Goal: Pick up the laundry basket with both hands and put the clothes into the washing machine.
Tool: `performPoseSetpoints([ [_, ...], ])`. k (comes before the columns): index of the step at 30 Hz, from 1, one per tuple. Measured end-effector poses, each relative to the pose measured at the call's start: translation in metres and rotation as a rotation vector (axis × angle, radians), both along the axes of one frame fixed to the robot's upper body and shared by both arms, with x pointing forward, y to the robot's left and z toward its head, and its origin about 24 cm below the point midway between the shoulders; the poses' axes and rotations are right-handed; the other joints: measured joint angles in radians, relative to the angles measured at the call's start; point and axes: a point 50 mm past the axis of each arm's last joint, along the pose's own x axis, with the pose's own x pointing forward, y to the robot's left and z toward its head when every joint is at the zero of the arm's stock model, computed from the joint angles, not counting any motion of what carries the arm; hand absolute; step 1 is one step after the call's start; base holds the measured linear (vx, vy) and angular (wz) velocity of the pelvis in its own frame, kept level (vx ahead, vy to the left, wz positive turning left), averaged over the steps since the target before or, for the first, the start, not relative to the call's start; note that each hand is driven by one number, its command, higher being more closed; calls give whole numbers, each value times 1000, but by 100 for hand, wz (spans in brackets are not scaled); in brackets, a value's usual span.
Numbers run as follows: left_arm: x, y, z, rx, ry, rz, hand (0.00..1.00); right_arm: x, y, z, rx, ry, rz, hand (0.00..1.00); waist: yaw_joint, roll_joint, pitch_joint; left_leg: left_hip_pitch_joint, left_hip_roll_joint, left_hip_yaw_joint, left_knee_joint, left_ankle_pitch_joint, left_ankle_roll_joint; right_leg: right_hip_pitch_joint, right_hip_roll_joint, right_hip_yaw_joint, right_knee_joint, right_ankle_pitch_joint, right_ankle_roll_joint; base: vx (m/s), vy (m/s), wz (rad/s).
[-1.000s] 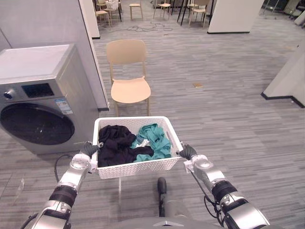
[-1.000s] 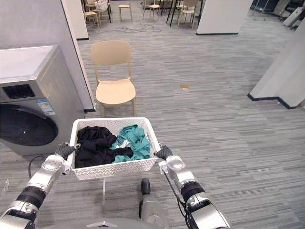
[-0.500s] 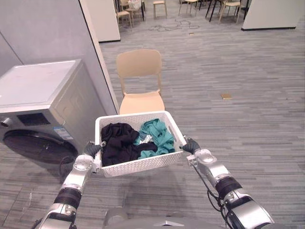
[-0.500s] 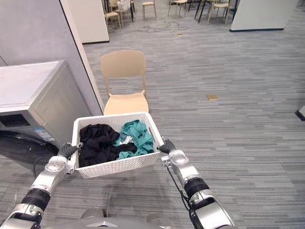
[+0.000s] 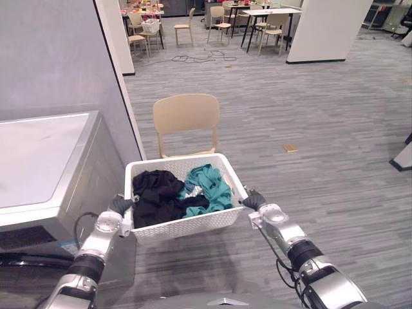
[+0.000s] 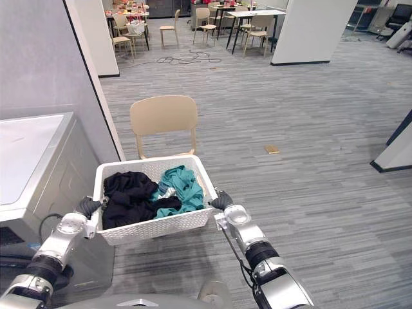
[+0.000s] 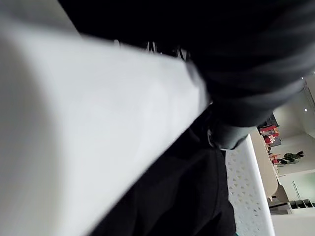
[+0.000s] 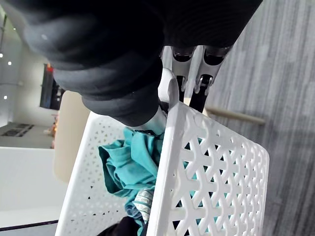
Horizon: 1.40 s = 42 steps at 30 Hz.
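The laundry basket (image 5: 187, 226) hangs in the air in front of the robot, level and clear of the floor (image 5: 322, 129), just beside the right flank of the washing machine (image 5: 45, 167). The right robot hand (image 5: 253, 201) is hooked over the basket's right rim; its wrist view shows the silver fingers (image 8: 189, 73) curled down inside the wall, gripping it. The left robot hand (image 5: 120, 206) sits at the left rim, clamped on.

The lifting looks done, and the step in hand seems to be carrying the load to the machine. The next move probably calls for setting the basket down on the chair, so one hand is free for the clothes. Whether the door is open I cannot tell.

The basket is white moulded plastic, rectangular with rounded corners and flared walls pierced by a triangular lattice. Inside lie a crumpled black garment (image 5: 154, 196) on the left and a soft teal one (image 5: 207, 187) on the right. The machine is a silver-grey box with a flat top. Behind the basket stands a beige moulded chair (image 5: 187, 116) on the grey streaked floor.
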Motion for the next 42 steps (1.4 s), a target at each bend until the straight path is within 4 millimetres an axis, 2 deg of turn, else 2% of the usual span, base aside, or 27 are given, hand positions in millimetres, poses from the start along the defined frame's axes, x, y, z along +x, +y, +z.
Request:
performPoseSetpoints([
  [1, 2, 2, 4, 9, -15, -4, 100, 0, 2, 0, 9, 0, 0, 100, 0, 0, 1, 0, 12, -2, -8, -8, -11, -18, 16, -11, -172, 18, 9, 245, -41, 13],
  [2, 2, 2, 5, 10, -19, -5, 100, 0, 2, 0, 12, 2, 0, 100, 0, 0, 1, 0, 20, -2, -6, -16, -15, -17, 22, -12, -273, 46, 11, 246, -78, 11],
  [3, 2, 3, 6, 14, -21, -4, 100, 0, 3, -1, 18, 4, -3, 100, 1, -3, 0, -1, 26, -1, 1, -32, -32, -8, 23, -16, -448, 102, 15, 249, -118, 16],
  [4, 2, 4, 6, 15, -22, -4, 100, -1, 6, -2, 30, 7, -5, 100, 0, -14, 2, 0, 26, -10, 6, -45, -47, -6, 17, -22, -494, 154, 23, 255, -150, 27],
  [5, 2, 4, 6, 17, -22, -3, 100, -3, 7, -4, 31, 13, -8, 100, -5, -40, -6, 10, 23, -24, 10, -61, -64, -1, 0, -32, -484, 186, 9, 273, -245, 54],
  [6, 3, 7, 8, 28, -25, -3, 100, -5, 9, -6, 39, 19, -11, 100, -14, -81, -12, 14, 10, -54, 33, -96, -95, 36, -14, -39, -491, 201, 4, 296, -349, 57],
  [7, 3, 7, 8, 23, -29, 8, 100, -4, 8, -5, 38, 14, -19, 100, -15, -75, -11, 6, 26, -70, 60, -123, -121, 39, -8, -52, -493, 283, 33, 358, -456, 56],
  [9, 8, -9, 7, -36, -56, 26, 100, 1, -6, 2, -7, -9, -42, 100, -2, 21, -13, -38, 149, -95, 114, -154, -165, 60, 84, -125, -551, 283, 25, 306, -352, 23],
  [11, 16, -11, 14, -44, -81, 33, 100, 12, -7, 13, -19, -47, -38, 100, -1, 52, 6, -40, 197, -90, 80, -125, -193, 59, 132, -158, -561, 302, -13, 248, -240, 11],
  [12, 23, -11, 19, -47, -100, 38, 100, 18, -7, 20, -25, -70, -37, 100, -4, 52, 26, -39, 211, -80, 61, -102, -201, 58, 143, -173, -558, 305, -25, 158, -208, 19],
  [13, 33, -12, 26, -48, -120, 40, 100, 25, -7, 28, -32, -98, -39, 100, -6, 50, 53, -39, 219, -77, 56, -89, -205, 57, 149, -182, -551, 302, -32, 81, -174, 16],
  [16, 68, -6, 61, -41, -217, 73, 100, 59, 1, 72, -35, -236, -40, 100, -10, 44, 184, -38, 220, -52, 66, -83, -204, 49, 152, -173, -520, 299, -36, -38, -104, -5],
  [17, 75, -4, 71, -32, -244, 81, 100, 65, 4, 81, -33, -262, -32, 100, -7, 36, 209, -41, 216, -47, 69, -83, -204, 37, 148, -166, -509, 299, -36, -147, -34, -15],
  [18, 87, 3, 92, -6, -301, 94, 100, 74, 11, 97, -23, -307, -25, 100, -4, 19, 256, -54, 208, -40, 71, -83, -204, 19, 142, -158, -497, 301, -37, -126, -24, -9],
  [20, 100, 12, 121, 30, -382, 117, 100, 83, 23, 114, 6, -359, -30, 100, 3, -2, 329, -71, 208, -41, 101, -84, -205, 13, 142, -149, -497, 311, -42, -165, -46, -7],
  [22, 111, 17, 138, 45, -413, 141, 100, 91, 30, 123, 29, -366, -36, 100, 20, -9, 338, -131, 206, -46, 125, -87, -207, -33, 139, -147, -497, 321, -44, -177, -62, -5],
  [25, 121, 17, 157, 35, -453, 189, 100, 103, 39, 140, 40, -391, -65, 100, 27, -11, 346, -198, 199, -53, 139, -80, -204, -97, 131, -148, -498, 334, -40, -102, -43, 4],
  [29, 134, 13, 185, 31, -521, 212, 100, 115, 40, 162, 82, -424, -112, 100, 39, -15, 369, -239, 191, -62, 139, -63, -204, -140, 123, -149, -490, 350, -49, -23, -13, 5],
  [32, 145, 5, 216, 21, -593, 202, 100, 125, 38, 186, 115, -464, -171, 100, 44, -17, 388, -274, 190, -75, 152, -62, -204, -167, 119, -154, -483, 351, -50, -20, -7, 6],
  [37, 150, -1, 246, 17, -679, 206, 100, 132, 35, 215, 183, -521, -220, 100, 43, -16, 402, -311, 182, -80, 152, -60, -204, -205, 112, -155, -478, 351, -51, 4, 2, 1],
  [38, 152, -4, 252, 10, -696, 204, 0, 134, 33, 221, 205, -535, -241, 100, 44, -16, 402, -325, 178, -81, 153, -59, -203, -219, 107, -156, -475, 351, -50, 28, 12, 7],
  [42, 156, -13, 264, -44, -731, 217, 0, 138, 25, 232, 252, -536, -306, 100, 45, -16, 403, -349, 176, -89, 153, -57, -201, -238, 101, -166, -472, 351, -50, 44, 9, 6],
])
